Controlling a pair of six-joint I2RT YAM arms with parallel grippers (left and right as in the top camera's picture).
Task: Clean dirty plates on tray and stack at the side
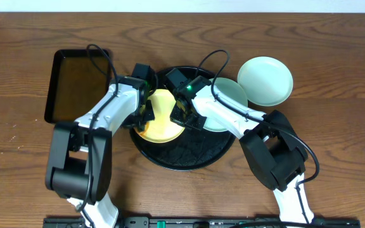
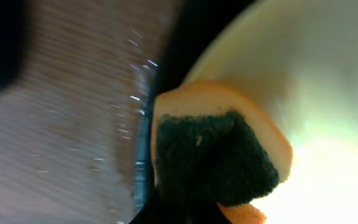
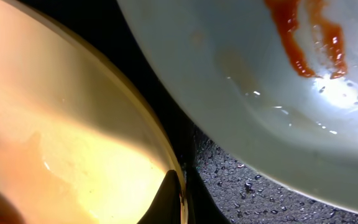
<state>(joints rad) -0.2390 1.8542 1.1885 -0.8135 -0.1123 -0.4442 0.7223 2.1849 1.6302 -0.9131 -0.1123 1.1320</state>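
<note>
While on tray (image 1: 182,159) by mint plate (image 1: 233,93), yellow plate (image 1: 161,125) in closed right end effector (image 1: 185,116), sponge (image 2: 216,155) in closed left end effector (image 1: 146,114).

White/blk arms (image 1: 100,114), blk cables (image 1: 100,54), green LED (image 1: 188,87)

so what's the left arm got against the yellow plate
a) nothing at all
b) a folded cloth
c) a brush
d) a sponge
d: the left wrist view shows an orange sponge with a dark green scrub side, close to the camera and overlapping the edge of the yellow plate.
</note>
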